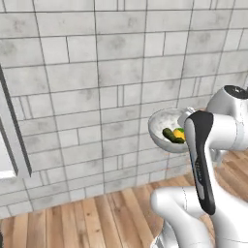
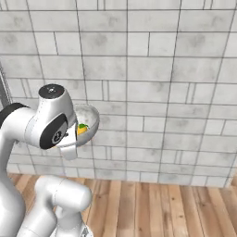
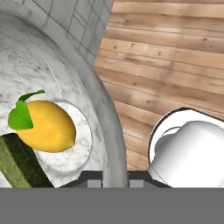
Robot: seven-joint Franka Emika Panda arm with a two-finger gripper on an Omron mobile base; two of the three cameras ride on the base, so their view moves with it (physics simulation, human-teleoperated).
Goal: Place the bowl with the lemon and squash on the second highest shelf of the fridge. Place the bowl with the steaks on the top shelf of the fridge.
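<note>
Rim: nearest the hand camera, the marble bowl's [image 3: 65, 78] edge runs up between the two dark fingertips, which are pinched together on it.
Gripper: the gripper [image 3: 114, 177] is clamped on that rim, one finger inside the wall and one outside (the pads themselves are mostly cut off at the bottom of the view, so the depth of the bite is hard to judge).
Bowl position: the bowl is carried in the air in front of the grey tiled wall [image 1: 97, 72], well above the wooden floor [image 1: 97, 218], tipped toward the left base camera so its inside shows.
Contents: a lemon [image 3: 43, 127] with a green leaf rests on the bowl's flat bottom, touching a dark green squash [image 3: 19, 164] beside it.
Handling: the bowl looks like stone or glazed ceramic, so likely stiff, fairly heavy, smooth and chip-prone; a one-sided rim pinch lets its weight lever against the fingers.
Load: the lemon is round and free to roll, the squash loose too, so tilting may shift them toward the low side.
Best hold: the rim is the only place thin enough for the fingers.
Fridge: a pale panel edge [image 1: 12, 140] stands at the far left; whether it belongs to the fridge cannot be told.
</note>
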